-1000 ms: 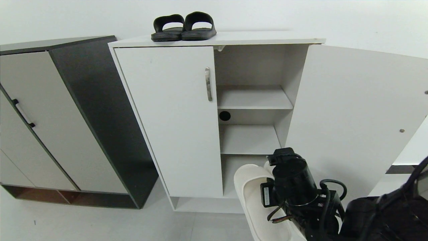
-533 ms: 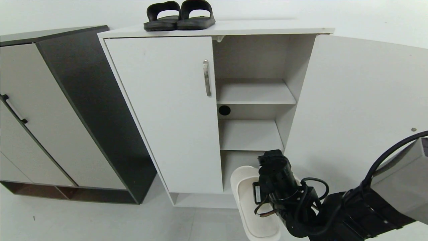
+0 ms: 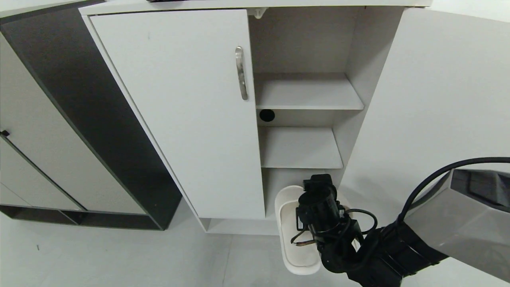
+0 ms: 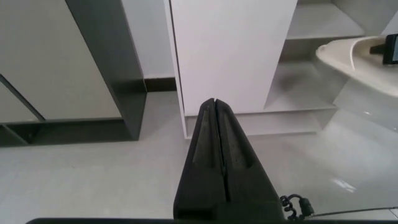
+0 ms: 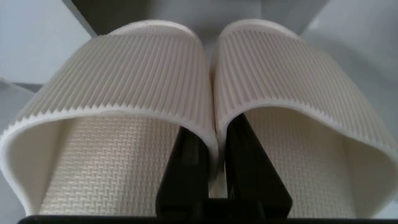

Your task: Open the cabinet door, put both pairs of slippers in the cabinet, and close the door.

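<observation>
Right wrist view: my right fingers [image 5: 186, 174] pinch the cream ribbed foam slippers [image 5: 124, 81] by their inner edges, likely soft and light; my left fingers [image 4: 205, 149] are pressed together.

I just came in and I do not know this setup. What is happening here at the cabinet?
The robot's right pincer holds a pair of white slippers, gripped together by their inner sides, with the toes at the mouth of the lowest compartment of the white cabinet. The right door stands open; the left door is closed. The left pincer is shut and empty, well above the floor.
</observation>
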